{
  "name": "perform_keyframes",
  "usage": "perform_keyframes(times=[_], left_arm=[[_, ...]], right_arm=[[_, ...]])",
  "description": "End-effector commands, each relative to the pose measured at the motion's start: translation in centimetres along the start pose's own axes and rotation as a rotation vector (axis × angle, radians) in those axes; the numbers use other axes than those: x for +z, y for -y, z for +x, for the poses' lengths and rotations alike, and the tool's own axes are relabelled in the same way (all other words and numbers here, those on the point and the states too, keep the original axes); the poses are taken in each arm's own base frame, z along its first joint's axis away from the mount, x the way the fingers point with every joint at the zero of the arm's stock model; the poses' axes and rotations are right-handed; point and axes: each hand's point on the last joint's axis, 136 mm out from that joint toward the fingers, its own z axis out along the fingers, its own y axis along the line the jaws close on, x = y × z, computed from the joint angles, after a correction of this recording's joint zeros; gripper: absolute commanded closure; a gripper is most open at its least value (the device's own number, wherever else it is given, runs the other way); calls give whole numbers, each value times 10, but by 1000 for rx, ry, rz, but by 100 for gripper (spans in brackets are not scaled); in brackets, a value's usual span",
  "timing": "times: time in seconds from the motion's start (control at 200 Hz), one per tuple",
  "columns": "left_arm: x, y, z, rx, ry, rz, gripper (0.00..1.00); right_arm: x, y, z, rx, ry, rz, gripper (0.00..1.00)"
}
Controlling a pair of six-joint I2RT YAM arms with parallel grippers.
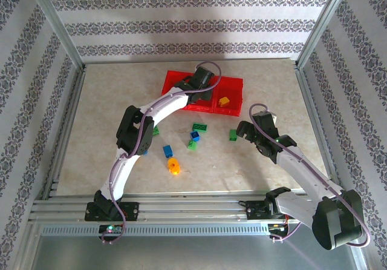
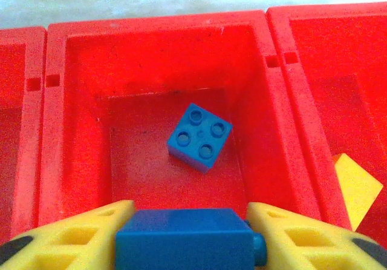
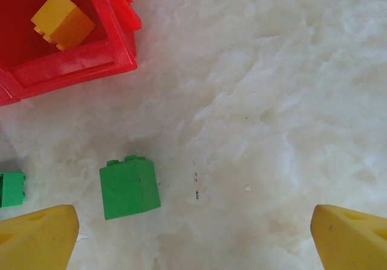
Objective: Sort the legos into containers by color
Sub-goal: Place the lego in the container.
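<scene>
Left claw (image 2: 190, 215) is clamped on a blue brick (image 2: 181, 243), right over the middle compartment of the red tray (image 2: 78, 40) by the table's far edge. A second blue brick (image 2: 199, 137), four studs up, lies skewed on that compartment's floor. Right claw (image 3: 193, 221) hangs wide open over the table (image 3: 272, 100), with a green brick (image 3: 129, 186) near one finger.

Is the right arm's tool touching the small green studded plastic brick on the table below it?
Apart. The right wrist view shows bare pale table between the small green studded plastic brick and the right tool's nearer yellow finger.
</scene>
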Motion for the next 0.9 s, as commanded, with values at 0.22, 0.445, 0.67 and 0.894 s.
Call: perform_keyframes(times=[0.22, 0.445, 0.67, 0.894], left_arm=[[-5, -6, -6, 3, 0, -26, 38], [-27, -2, -17, -4, 21, 11, 36], [-60, 1, -21, -11, 74, 50, 34], [-88, 6, -2, -2, 82, 92, 33]], right_arm=[[-3, 5, 2, 17, 8, 5, 2], [-4, 6, 2, 21, 14, 4, 2], [-2, 6, 3, 25, 7, 8, 2], [0, 9, 4, 25, -1, 24, 2]])
